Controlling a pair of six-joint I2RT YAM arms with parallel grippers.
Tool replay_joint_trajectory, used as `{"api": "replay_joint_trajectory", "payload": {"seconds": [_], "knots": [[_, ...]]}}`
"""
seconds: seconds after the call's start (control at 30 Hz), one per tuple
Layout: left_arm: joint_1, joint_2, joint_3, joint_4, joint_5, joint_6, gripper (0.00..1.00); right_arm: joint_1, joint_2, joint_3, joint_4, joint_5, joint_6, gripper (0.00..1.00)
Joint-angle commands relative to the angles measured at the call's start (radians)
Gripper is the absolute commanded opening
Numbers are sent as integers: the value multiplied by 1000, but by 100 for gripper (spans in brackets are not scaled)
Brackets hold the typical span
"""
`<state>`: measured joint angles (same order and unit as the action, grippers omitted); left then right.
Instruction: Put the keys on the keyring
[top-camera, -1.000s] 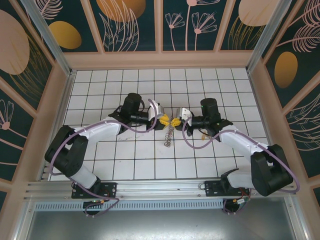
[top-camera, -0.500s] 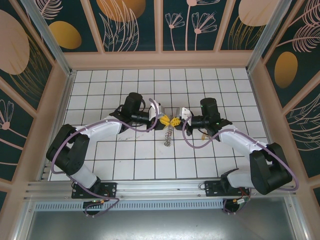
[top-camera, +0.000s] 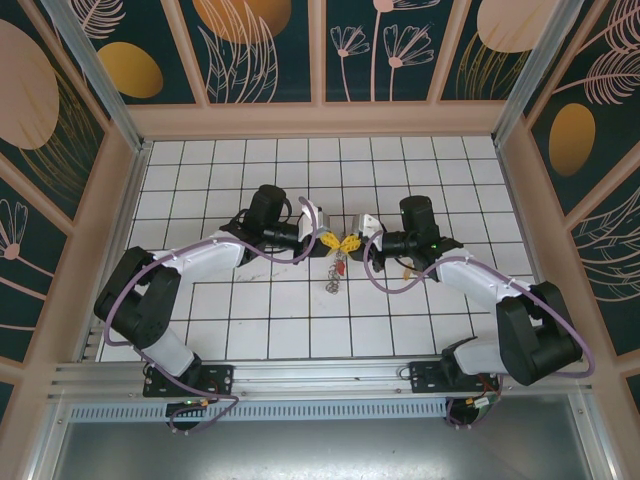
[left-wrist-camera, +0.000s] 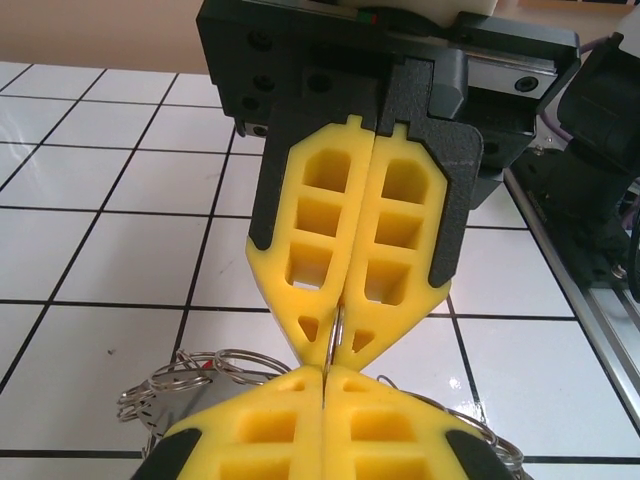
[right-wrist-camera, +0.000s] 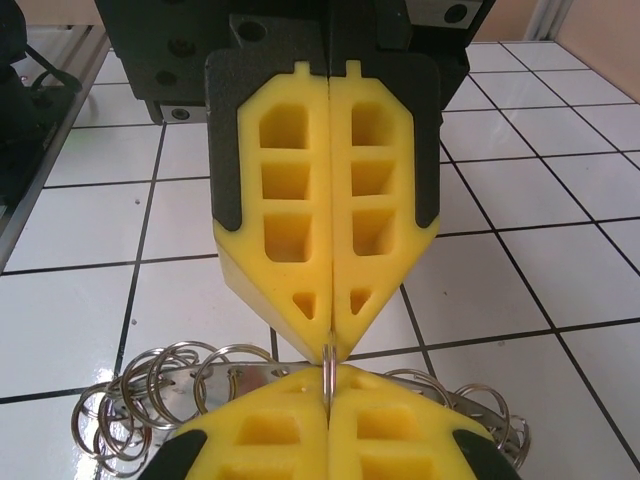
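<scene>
Left gripper (top-camera: 328, 243) and right gripper (top-camera: 352, 243) meet tip to tip over the tiled table (top-camera: 250, 320), each clamped tight on one thin wire loop of the keyring (right-wrist-camera: 240, 378). The step calls for firm, level grips and small opposed motions, so the loop parts without slipping. The ring's body sits just below both tips, fringe spreading leftward in the right wrist view

A lab-like robot test cell: a white tiled tabletop (top-camera: 250, 330) boxed in by floral-printed wall panels (top-camera: 265, 50), aluminium rails (top-camera: 320, 375) along the near edge.
</scene>
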<state>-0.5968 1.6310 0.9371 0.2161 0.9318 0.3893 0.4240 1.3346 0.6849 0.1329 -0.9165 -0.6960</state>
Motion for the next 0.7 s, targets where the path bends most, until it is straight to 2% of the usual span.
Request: {"api": "replay_joint_trajectory", "payload": {"seconds": [0.0,0.07,0.23,0.67], "knots": [[-10,5,23,13,9,5,0,-1,-18,15,44,-23,2,4],[-10,-9,0,51,-11,-13,0,-2,-30,2,32,5,-5,9],[-9,-33,-41,117,-31,-45,0,0,-47,-20,17,49,-24,12],[-12,-30,-38,92,-49,-52,0,0,-58,-32,37,93,-32,9]]}}
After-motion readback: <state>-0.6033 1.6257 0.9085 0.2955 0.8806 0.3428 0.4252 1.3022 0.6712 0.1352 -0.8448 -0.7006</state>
